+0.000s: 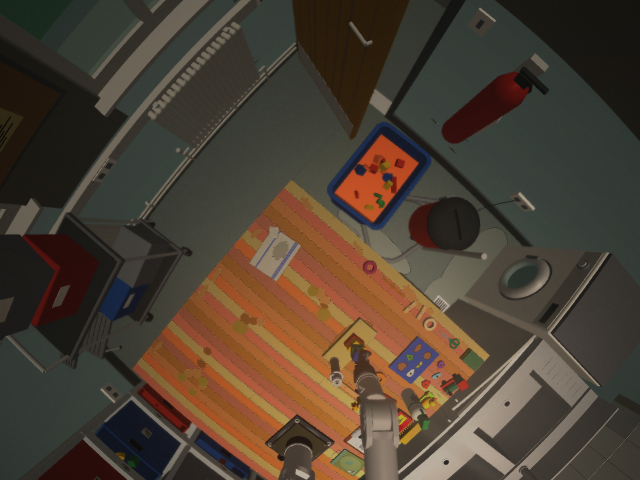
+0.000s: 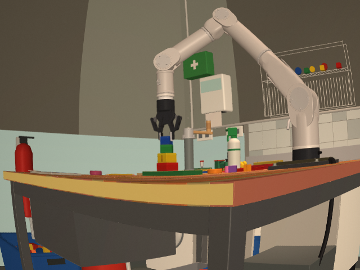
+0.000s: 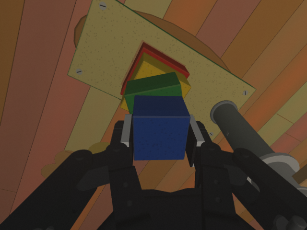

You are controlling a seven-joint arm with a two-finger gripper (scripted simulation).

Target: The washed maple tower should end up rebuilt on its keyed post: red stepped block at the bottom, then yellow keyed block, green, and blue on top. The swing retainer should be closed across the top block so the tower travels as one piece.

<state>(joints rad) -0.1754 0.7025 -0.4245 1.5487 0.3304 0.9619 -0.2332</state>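
The blue block (image 2: 166, 140) sits on top of the green block (image 2: 166, 148), which rests on the yellow keyed block (image 2: 167, 157) and the red stepped block (image 2: 167, 166) on the base plate (image 3: 138, 57). The blue block (image 3: 160, 131) is held in my gripper (image 2: 166, 134), which comes straight down on the tower from above. The grey retainer column (image 2: 188, 149) stands just right of the tower, and its tan swing arm (image 2: 203, 132) points away from the tower. The keyed post is hidden inside the blocks.
A blue bin (image 1: 379, 174) of loose blocks sits on the floor beyond the table. On the table right of the column are a white spray bottle (image 2: 233, 151), small toy pieces (image 2: 232, 168) and a blue shape-sorter board (image 1: 413, 359). A pink ring (image 2: 95, 172) lies to the left.
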